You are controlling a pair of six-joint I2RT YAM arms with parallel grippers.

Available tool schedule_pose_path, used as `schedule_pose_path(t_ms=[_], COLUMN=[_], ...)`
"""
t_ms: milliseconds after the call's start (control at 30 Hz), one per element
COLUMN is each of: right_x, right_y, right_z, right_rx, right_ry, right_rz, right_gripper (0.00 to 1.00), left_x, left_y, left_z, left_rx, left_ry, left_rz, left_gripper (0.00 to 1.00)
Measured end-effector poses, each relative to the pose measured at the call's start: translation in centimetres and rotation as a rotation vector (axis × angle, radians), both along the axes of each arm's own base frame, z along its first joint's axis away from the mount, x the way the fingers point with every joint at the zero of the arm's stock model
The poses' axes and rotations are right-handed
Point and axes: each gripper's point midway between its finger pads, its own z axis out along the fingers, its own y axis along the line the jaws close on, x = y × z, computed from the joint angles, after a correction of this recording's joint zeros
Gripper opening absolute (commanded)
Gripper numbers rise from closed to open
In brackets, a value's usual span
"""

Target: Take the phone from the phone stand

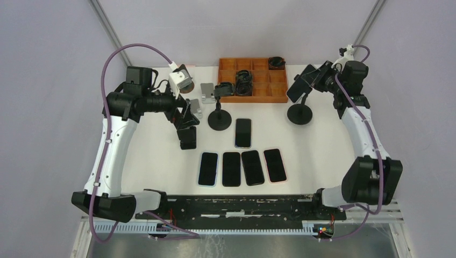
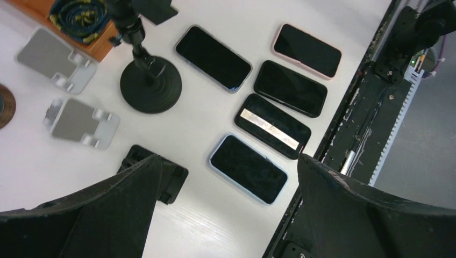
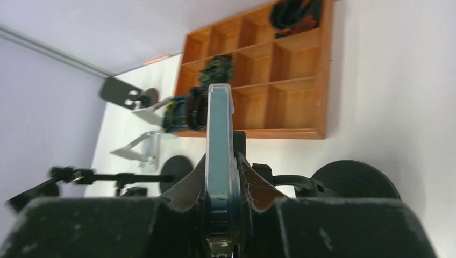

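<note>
A phone (image 1: pixel 295 89) in a pale blue case sits at the head of the black phone stand (image 1: pixel 300 114) at the right back. My right gripper (image 1: pixel 306 81) is shut on it. In the right wrist view the phone (image 3: pixel 220 123) shows edge-on, pinched between both fingers (image 3: pixel 185 185), with the stand's round base (image 3: pixel 355 180) just behind to the right. My left gripper (image 1: pixel 185 122) is open and empty above the left middle of the table. In its wrist view its jaws (image 2: pixel 228 161) stand wide apart over the table.
Several phones lie flat mid-table, one (image 1: pixel 243 132) behind a row (image 1: pixel 231 169). An empty black round-base stand (image 1: pixel 219 121) stands centre back. A small black folded stand (image 1: pixel 187 138) lies under my left gripper. Silver stands (image 1: pixel 207 92) and an orange compartment tray (image 1: pixel 279 92) are at the back.
</note>
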Motion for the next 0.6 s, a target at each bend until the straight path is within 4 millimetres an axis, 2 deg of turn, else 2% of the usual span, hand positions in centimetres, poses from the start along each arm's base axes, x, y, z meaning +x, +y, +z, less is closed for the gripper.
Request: schedule_pose_path(t_ms=[67,200,333,467,600], right_x=[-1.5,-5.0,-9.2,-12.7,-15.8], right_y=[1.2,3.8,6.5,9.8,14.2], right_z=[2.2,8.0,12.9,15.1,14.9], right_rx=[0.016,0.076,0.154,0.259,0.374], right_ry=[-0.031,-0.15,-0.267,-0.32,-0.297], right_rz=[0.02,0.092,0.196,0.341,0.503], right_gripper=[0.0,0.0,0.0,0.0,0.0], left_x=[-0.1,-0.5,-1.4,-2.6,-3.7], left_y=[-0.9,-2.6,-4.5,-6.6,-8.2], left_z=[0.5,1.5,2.3,3.8,5.3], left_rx=[-0.024,-0.077,-0.128,-0.173,-0.222], left_ry=[-0.02,-0.062,-0.108,-0.178,-0.234], left_rz=[-0.037,-0.108,-0.184,-0.278,-0.36], left_gripper=[1.0,1.0,1.0,1.0,1.0])
